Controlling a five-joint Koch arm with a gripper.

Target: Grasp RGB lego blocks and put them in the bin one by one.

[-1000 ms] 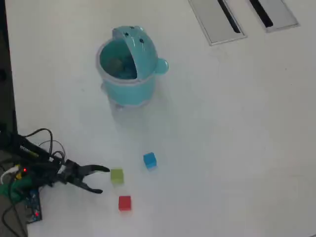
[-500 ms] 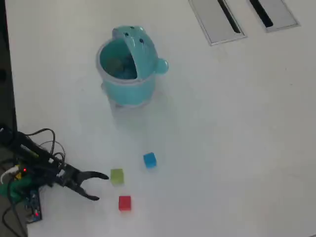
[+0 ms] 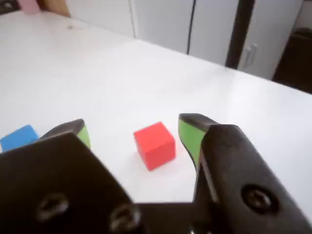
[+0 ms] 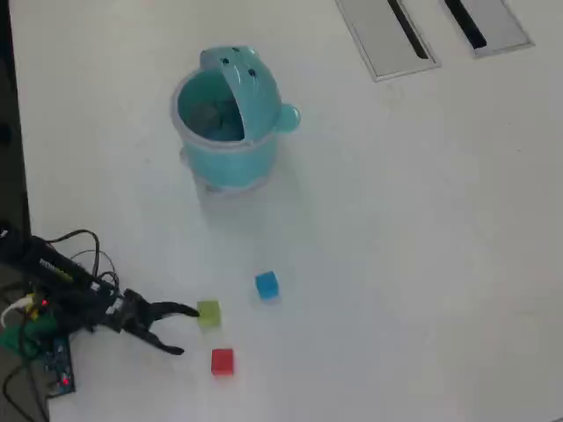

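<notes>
In the overhead view my gripper (image 4: 186, 330) stands open at the lower left of the white table. Its upper fingertip is right beside the yellowish-green block (image 4: 208, 314). The red block (image 4: 223, 361) lies a little right of the lower fingertip, apart from it. The blue block (image 4: 266, 285) sits further right and up. In the wrist view the red block (image 3: 154, 145) rests on the table just ahead of the open gripper (image 3: 135, 129), between the green-padded fingers (image 3: 191, 134). The blue block (image 3: 18, 137) shows at the left edge. The light blue bin (image 4: 230, 123) stands far up the table, lid flipped open.
Two grey slotted panels (image 4: 387, 40) are set into the table at the top right of the overhead view. The arm's base and cables (image 4: 44, 308) sit at the left table edge. White cabinet fronts (image 3: 161, 22) stand beyond the table in the wrist view.
The open gripper has dipped down the overhead view, then slid slightly right toward the red and green blocks. No block has moved.
</notes>
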